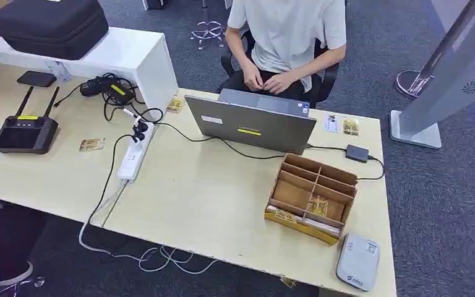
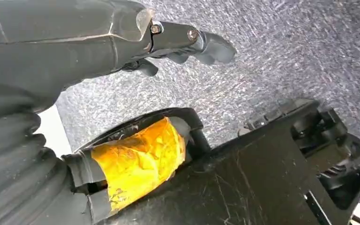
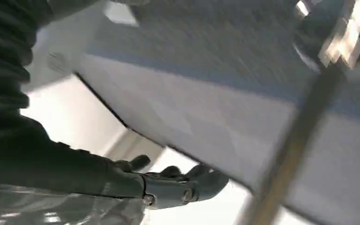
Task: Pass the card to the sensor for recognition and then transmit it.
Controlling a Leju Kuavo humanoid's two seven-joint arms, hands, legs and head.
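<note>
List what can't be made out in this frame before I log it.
- Cards in the cardboard organizer, head view: too small to read.
- Right hand, right wrist view: motion blur; fingers' state unclear.
- Person, head view: cut off by the top edge.
- Grey sensor pad: markings too small.

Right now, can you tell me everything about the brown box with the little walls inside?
The cardboard box sits on the pale table, in front of the laptop and just behind the grey reader. Open-topped, it is split by cardboard dividers into several slots. A gold-patterned card lies inside one slot. No hand touches it.
</note>
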